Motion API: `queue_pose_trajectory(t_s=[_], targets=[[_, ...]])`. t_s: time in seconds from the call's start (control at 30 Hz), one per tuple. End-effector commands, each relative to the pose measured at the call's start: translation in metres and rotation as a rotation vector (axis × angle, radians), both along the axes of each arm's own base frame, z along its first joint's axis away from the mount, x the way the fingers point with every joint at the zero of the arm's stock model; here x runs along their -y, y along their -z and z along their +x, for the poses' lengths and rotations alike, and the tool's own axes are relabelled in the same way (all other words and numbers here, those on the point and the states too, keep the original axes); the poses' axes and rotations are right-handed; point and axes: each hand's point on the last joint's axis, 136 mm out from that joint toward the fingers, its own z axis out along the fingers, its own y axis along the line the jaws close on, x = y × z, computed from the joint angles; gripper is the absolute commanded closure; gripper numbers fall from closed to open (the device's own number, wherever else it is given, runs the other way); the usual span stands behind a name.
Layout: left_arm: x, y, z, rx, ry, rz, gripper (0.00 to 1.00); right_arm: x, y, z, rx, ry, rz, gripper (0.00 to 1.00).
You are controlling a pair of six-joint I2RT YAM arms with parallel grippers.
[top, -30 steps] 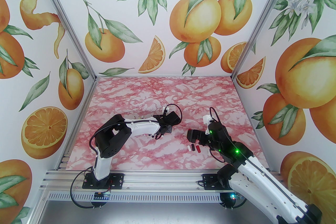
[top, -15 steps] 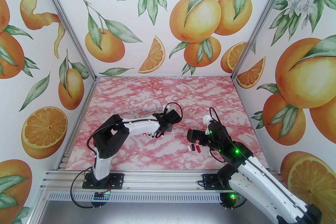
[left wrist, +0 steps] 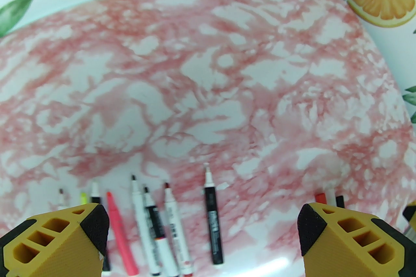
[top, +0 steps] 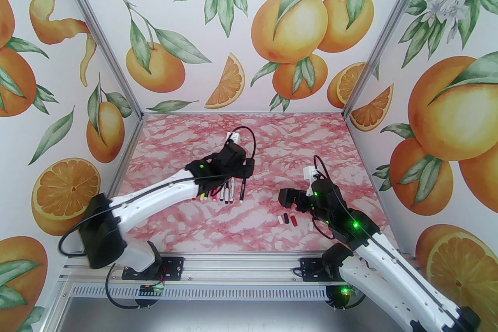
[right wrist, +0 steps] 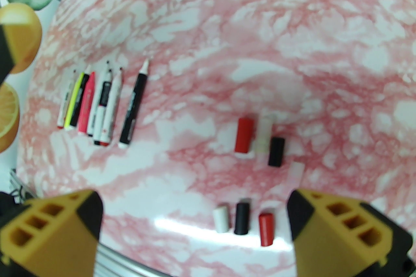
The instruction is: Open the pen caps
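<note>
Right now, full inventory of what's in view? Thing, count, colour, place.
markers: eight, uncapped; white, yellow, pink, black; table's left part, seven bunched, one black apart.
pen caps: seven; two red, two black, three white or clear; right part, a cluster of four, a row of three nearer.
table: one, pink-white marble.
walls: orange-fruit print, three sides.
left pincer: yellow-black, open, over the markers.
right pincer: yellow-black, open, over the caps.
</note>
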Motion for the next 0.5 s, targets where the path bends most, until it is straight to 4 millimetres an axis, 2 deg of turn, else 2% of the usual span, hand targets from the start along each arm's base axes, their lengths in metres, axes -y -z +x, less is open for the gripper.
queue_pose_trajectory(t_s=[0.0,0.07,0.23,0.33,0.47], targets=[[-0.024,-0.009,-0.002,0.044,0.019,-0.013,0.0,0.009,-0.03,0.014,0.109,0.073,0.003,0.0],[-0.045,-0.015,-0.003,0.077,-0.005,-0.03,0.0,0.016,-0.035,0.017,0.136,0.115,-0.003,0.0],[-0.114,-0.028,-0.004,0.172,-0.109,-0.004,0.0,0.024,-0.04,0.023,0.214,0.16,0.005,0.0],[-0.156,-0.028,-0.006,0.215,-0.201,0.018,0.0,0.025,-0.037,0.026,0.213,0.168,-0.007,0.0],[-0.203,-0.019,-0.008,0.292,-0.321,0.071,0.0,0.02,-0.032,0.032,0.217,0.153,-0.019,0.0]])
